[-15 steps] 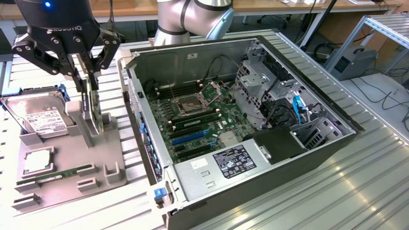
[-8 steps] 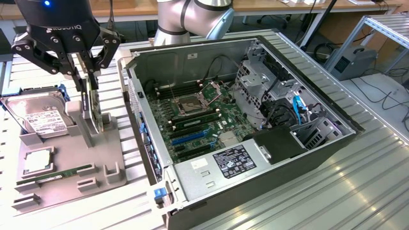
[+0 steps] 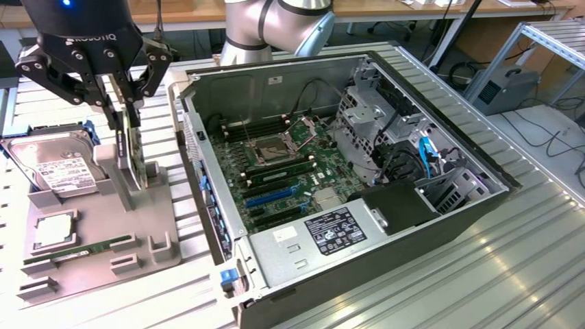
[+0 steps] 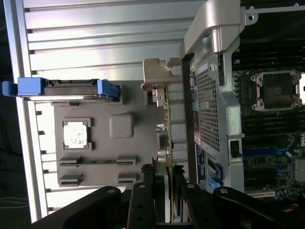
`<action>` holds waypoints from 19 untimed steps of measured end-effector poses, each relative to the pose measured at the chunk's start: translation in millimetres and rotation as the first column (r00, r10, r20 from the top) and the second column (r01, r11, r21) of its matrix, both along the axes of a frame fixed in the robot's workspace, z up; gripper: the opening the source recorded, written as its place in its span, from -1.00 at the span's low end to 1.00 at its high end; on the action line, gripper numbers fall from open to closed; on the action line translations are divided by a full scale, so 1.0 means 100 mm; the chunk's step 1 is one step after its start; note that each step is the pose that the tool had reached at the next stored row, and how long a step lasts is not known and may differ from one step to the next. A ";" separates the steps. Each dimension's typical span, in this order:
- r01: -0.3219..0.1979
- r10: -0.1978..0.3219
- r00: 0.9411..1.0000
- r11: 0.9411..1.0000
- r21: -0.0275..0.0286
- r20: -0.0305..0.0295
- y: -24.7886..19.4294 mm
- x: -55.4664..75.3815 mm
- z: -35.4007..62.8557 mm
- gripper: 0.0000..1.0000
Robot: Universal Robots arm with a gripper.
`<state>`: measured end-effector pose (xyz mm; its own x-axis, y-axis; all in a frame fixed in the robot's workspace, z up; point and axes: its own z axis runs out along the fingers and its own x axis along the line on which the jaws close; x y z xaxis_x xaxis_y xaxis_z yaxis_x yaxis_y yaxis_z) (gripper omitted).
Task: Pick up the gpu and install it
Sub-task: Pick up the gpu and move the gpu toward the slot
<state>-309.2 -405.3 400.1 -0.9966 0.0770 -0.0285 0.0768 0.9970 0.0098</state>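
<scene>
The gripper (image 3: 128, 118) hangs over the grey holder tray (image 3: 101, 229), at the exterior view's left of the open computer case (image 3: 302, 82). Its fingers (image 3: 116, 110) are drawn narrow and clamped on the top edge of the gpu (image 3: 135, 166), which stands on edge in the tray. They cover only a short part of that edge. In the wrist view the gpu (image 4: 167, 119) shows only edge-on as a thin strip, its faces hidden, and its near end is lost between the dark fingers (image 4: 145, 195).

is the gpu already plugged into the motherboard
No, the gpu stands on edge in the gray holder beside the open case, with the gripper at its top edge.
</scene>
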 end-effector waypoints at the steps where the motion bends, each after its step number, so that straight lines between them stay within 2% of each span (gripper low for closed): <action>1: 0.000 0.000 1.000 1.000 0.000 0.000 0.000 0.00 0.002 -0.45; 19: 0.000 0.000 1.000 1.000 0.000 0.000 0.000 0.00 0.041 -0.45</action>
